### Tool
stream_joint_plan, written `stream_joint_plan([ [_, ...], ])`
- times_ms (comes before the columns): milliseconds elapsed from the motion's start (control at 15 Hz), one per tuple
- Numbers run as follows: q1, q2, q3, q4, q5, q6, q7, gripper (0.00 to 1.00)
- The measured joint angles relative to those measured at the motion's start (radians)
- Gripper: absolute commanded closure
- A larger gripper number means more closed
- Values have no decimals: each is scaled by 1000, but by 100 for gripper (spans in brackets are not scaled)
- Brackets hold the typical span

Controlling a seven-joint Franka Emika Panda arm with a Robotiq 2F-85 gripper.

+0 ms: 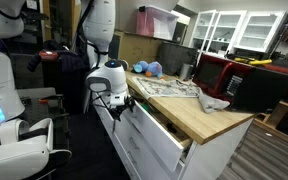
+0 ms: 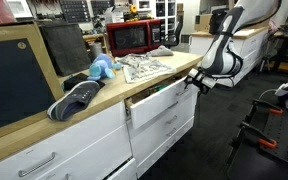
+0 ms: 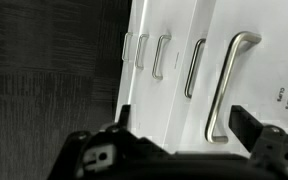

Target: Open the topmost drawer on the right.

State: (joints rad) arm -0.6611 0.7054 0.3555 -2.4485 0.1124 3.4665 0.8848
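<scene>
Though holding nothing, with the gripper (image 2: 196, 83) spread open just beside the right end of the topmost drawer (image 2: 162, 103), looks barely begun, with that drawer standing open under the wooden counter (image 2: 119, 90) and most of its motion still ahead.

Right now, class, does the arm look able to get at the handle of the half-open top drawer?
Likely yes: the arm's open jaws hang by the drawer front, and the wrist view shows a handle just ahead, nothing between.
</scene>
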Motion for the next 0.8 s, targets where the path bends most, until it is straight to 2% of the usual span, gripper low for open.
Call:
stream_joint_plan([
  [267, -59, -10, 52, -51, -24, 0, -3, 0],
  [800, -379, -31, 289, -108, -122, -1, -3, 0],
])
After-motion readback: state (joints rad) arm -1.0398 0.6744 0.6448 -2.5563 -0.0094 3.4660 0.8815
